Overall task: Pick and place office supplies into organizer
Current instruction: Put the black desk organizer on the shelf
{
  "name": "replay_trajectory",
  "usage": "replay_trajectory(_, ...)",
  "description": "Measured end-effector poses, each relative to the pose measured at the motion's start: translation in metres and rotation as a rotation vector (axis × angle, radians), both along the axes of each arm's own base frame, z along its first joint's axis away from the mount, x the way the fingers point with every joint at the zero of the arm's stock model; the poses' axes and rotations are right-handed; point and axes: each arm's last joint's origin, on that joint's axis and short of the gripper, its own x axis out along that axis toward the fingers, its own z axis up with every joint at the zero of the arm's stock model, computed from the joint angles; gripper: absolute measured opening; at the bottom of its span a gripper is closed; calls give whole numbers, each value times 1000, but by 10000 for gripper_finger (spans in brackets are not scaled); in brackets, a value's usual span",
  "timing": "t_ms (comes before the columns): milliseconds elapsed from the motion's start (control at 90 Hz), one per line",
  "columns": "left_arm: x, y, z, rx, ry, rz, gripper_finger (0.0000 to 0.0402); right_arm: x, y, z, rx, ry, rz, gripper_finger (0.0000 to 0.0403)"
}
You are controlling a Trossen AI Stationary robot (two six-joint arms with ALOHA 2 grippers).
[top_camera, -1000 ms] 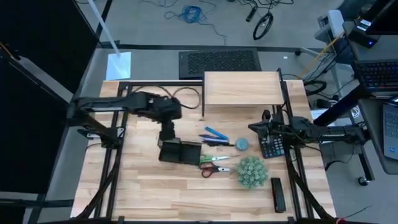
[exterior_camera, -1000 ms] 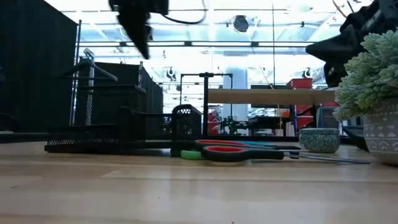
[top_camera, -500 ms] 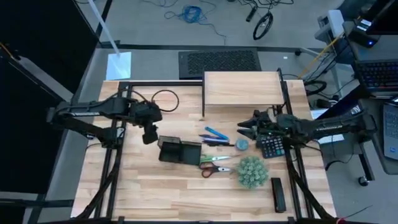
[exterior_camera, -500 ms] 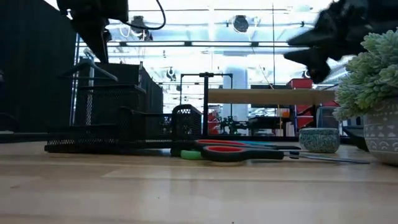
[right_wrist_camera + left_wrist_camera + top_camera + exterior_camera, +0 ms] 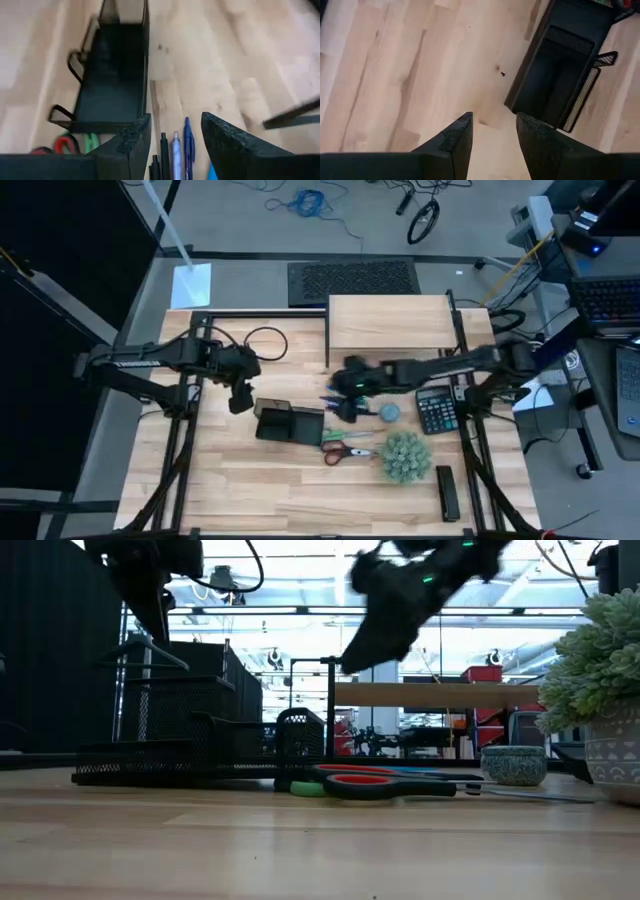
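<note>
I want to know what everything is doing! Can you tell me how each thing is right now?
Organizer: on table, nothing seen inside.
Pens: flat on table, outside organizer.
Scissors: flat, closed, beside organizer.
Disc: on table, untouched.
Right gripper: jaws open, above pens, empty.
Left gripper: jaws open, empty, beside organizer.

Two matte black jointed robot arms, black looping cable on left arm (image 5: 190, 360), textured dark fingers (image 5: 227, 142)

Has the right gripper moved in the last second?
Yes. The right gripper, jaws open, has swung leftward from beside the black calculator to above the slim blue and dark pens.
</note>
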Motion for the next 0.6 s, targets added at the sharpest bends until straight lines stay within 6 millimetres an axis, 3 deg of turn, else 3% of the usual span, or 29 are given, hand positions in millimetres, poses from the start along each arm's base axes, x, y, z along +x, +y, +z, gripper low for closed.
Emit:
replay_trajectory(244, 0, 0, 0, 3, 1, -7, 139, 44, 4, -13, 14, 118, 45, 158)
replay_trajectory(600, 0, 0, 0, 10, 0, -24, 139, 60, 9, -55, 83, 180, 11, 157)
